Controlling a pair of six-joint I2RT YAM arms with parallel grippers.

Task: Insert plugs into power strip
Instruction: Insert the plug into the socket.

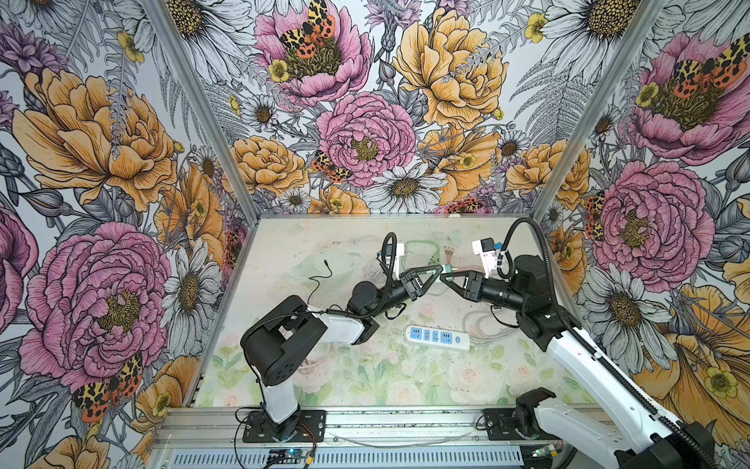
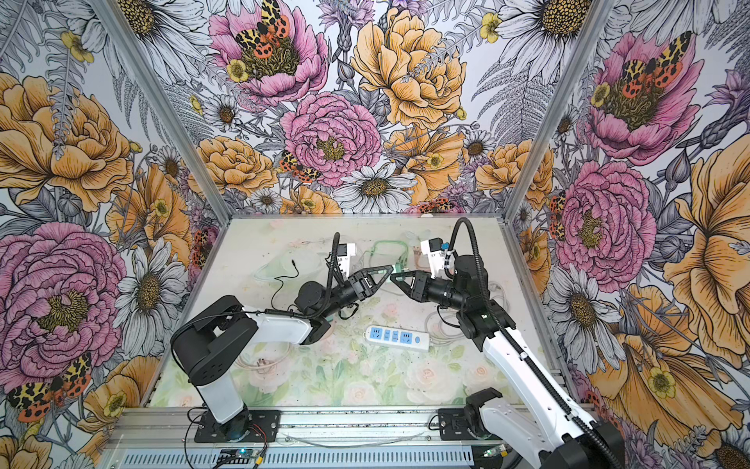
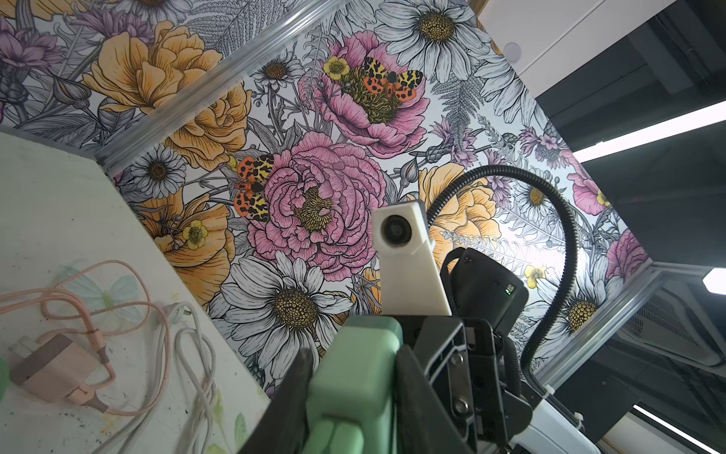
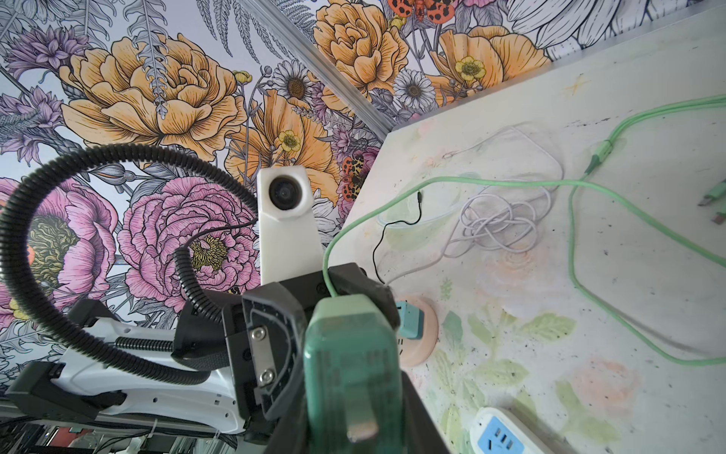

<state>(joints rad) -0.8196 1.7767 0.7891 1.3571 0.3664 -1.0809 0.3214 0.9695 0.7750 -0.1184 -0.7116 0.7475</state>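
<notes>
The right jaws are clamped on the green plug [image 4: 349, 353], one finger against each side, with its metal prong [image 4: 361, 424] turned toward the right wrist camera. The left jaws grip the same plug from the opposite end, set tight against it with no gap showing on either side in the left wrist view.

The two arms meet nose to nose in the air. In both top views the plug hangs above the worktop [image 1: 365, 377], beyond the power strip [image 1: 436, 338] toward the back wall. Its green cable [image 4: 432, 182] trails down and loops over the worktop past the strip.

A teal plug [image 4: 410, 320] rests against a round pink piece [image 4: 424, 342] near the strip, on the left arm's side. A pink-brown plug [image 3: 51, 367] lies flat beyond the strip, its pink cable [image 3: 118, 275] looped about it.
</notes>
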